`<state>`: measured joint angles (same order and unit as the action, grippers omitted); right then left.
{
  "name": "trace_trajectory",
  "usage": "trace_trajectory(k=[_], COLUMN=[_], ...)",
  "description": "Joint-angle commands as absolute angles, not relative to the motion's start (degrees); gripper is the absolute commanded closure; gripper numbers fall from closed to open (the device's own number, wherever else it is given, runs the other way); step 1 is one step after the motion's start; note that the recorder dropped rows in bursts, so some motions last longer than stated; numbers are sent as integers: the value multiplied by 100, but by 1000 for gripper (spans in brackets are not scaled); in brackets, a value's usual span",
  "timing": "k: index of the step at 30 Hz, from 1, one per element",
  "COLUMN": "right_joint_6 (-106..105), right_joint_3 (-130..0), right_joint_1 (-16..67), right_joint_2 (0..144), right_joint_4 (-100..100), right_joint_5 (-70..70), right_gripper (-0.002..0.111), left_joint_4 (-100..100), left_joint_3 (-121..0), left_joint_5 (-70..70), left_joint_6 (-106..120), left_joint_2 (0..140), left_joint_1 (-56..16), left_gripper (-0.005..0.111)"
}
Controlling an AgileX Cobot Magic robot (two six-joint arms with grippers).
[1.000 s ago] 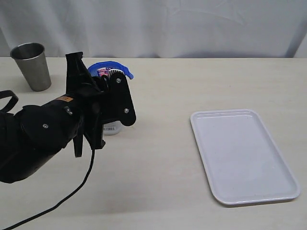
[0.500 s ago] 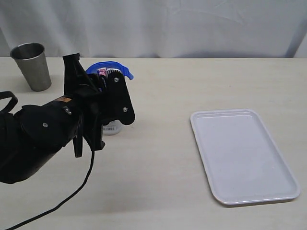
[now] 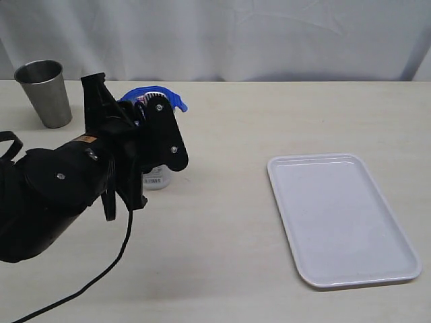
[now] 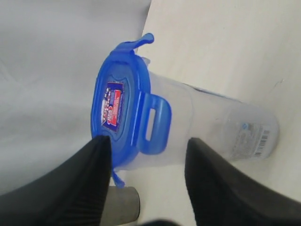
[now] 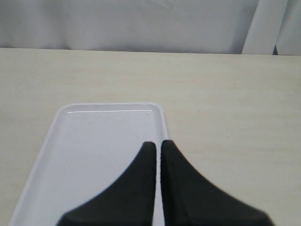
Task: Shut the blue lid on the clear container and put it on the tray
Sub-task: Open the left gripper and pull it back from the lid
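Observation:
The clear container stands upright on the table, and in the exterior view only its labelled foot shows below my left arm. The blue lid sits on its mouth. One flap is folded down the side, while two others stick outward. My left gripper is open, its fingers on either side of the container's top and slightly short of it, gripping nothing. The right gripper is shut and empty, hovering in front of the white tray, which lies at the right.
A steel cup stands at the back left, well to the left of the container. A black cable trails from the left arm across the table's front. A white curtain hangs behind the table.
The left jaws have opened a little wider and the left arm has drawn slightly back to the left. Container, lid and tray have not moved.

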<state>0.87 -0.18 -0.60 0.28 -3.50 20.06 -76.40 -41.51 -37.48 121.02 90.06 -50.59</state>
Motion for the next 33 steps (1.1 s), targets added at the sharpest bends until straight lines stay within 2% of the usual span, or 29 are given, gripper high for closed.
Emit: trace_trajectory(k=[1,10,12,15,17,18,20,22,26,27,28,30,33], right_joint_6=[59,59,59,59,59,59,59,59,59,59,59,59,59], right_joint_3=[0,0,0,0,0,0,0,0,0,0,0,0,0], right_joint_1=[-55,-55,-55,-55,-55,-55,-55,-55,-55,-55,-55,-55,-55], right_joint_2=[0,0,0,0,0,0,0,0,0,0,0,0,0], right_joint_4=[-345,-345,-345,-345,-345,-345,-345,-345,-345,-345,-345,-345,-345], right_joint_5=[1985,1985,1985,1985,1985,1985,1985,1985,1985,1985,1985,1985,1985], right_gripper=[104,104,104,104,104,104,104,104,104,104,104,104,104], left_joint_4=[-7879,-8457,-8457,-8457,-8571,-8712,-9528,-9995,-9995,-9995,-9942,-9923,-9995], left_joint_3=[-4136,-4136,-4136,-4159,-4241,-4313,-4562,-4622,-4596,-4596,-4596,-4465,-4052], left_joint_5=[-3808,-3274,-3347,-3376,-3202,-3049,-2264,-856,2869,4109,4763,5054,5168], left_joint_6=[12253,12181,12025,11613,11502,11502,11555,11565,11104,11078,11047,10977,11950], left_joint_2=[8759,7943,7828,7547,7463,7433,7420,7420,7556,7713,7900,8144,8368], left_joint_1=[-5072,-5072,-5072,-5051,-4897,-4792,-4118,-3230,-1338,-629,-165,254,287], left_gripper=[53,54,63,93,105,107,107,107,107,107,107,107,107])
